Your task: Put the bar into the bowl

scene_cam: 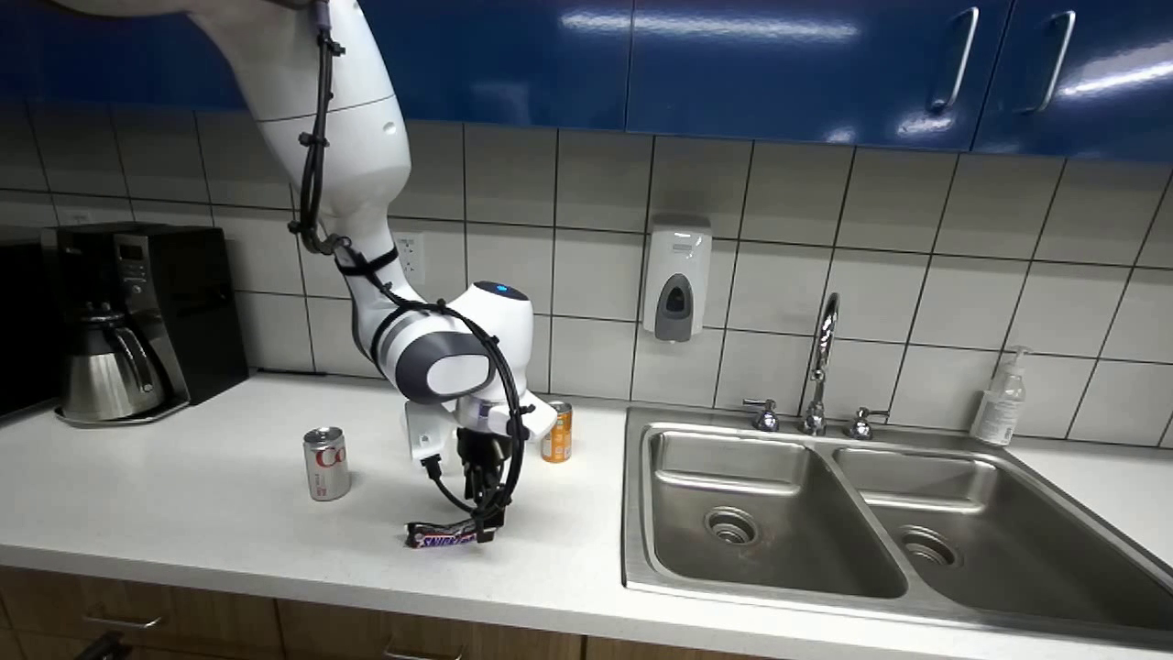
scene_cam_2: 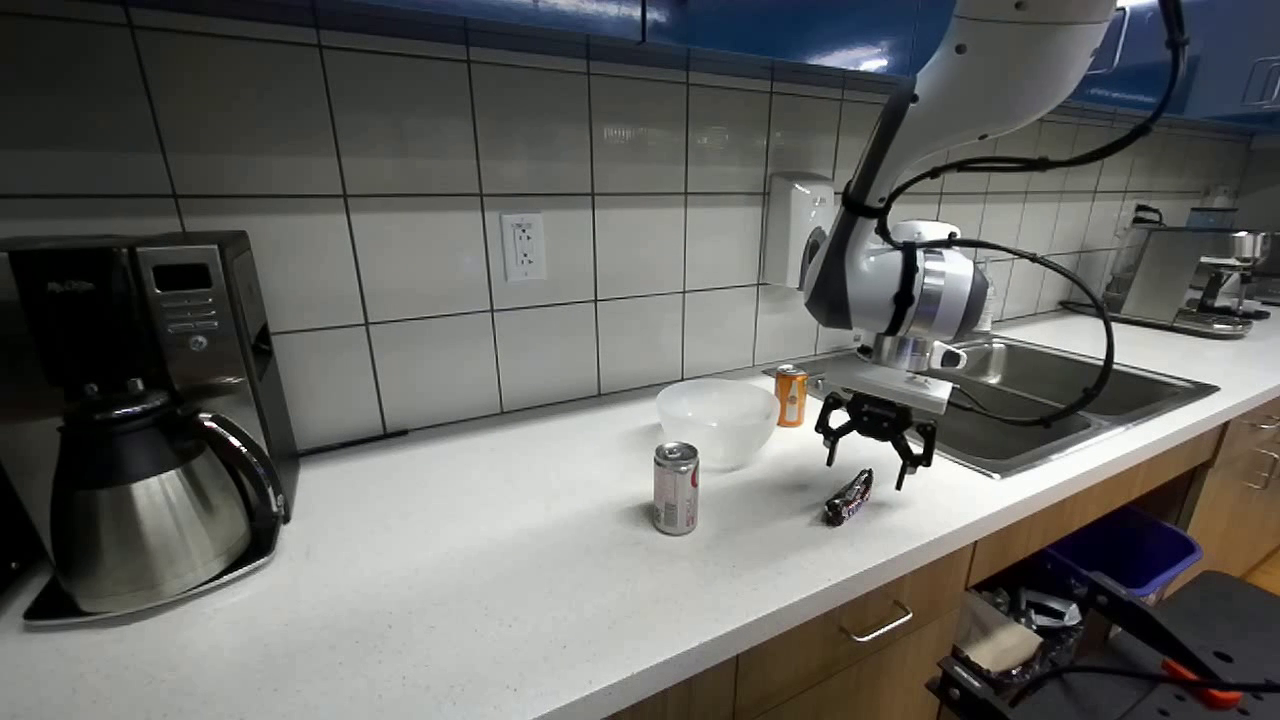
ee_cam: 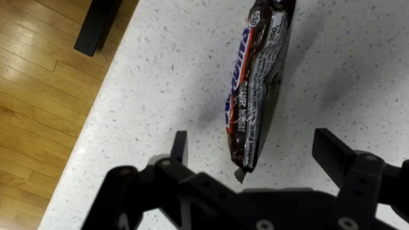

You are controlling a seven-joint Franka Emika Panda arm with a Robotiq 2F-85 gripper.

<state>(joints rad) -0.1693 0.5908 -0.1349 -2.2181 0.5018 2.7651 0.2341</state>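
Note:
The bar (scene_cam: 440, 539), in a dark brown wrapper with light lettering, lies on the counter near its front edge. It also shows in an exterior view (scene_cam_2: 848, 500) and in the wrist view (ee_cam: 255, 83). My gripper (scene_cam_2: 866, 466) is open and empty, low over the counter at one end of the bar. In the wrist view the fingers (ee_cam: 250, 145) stand apart on either side of the bar's near end, not touching it. The translucent whitish bowl (scene_cam_2: 715, 420) stands behind, towards the wall. In an exterior view the arm hides most or all of it.
A silver-red can (scene_cam_2: 677, 490) stands in front of the bowl, and an orange can (scene_cam_2: 791, 397) stands just beside it near the wall. A steel sink (scene_cam: 632, 513) is set in the counter. A coffee maker (scene_cam_2: 200, 420) stands at the far end. The counter's front edge (ee_cam: 92, 108) is close to the bar.

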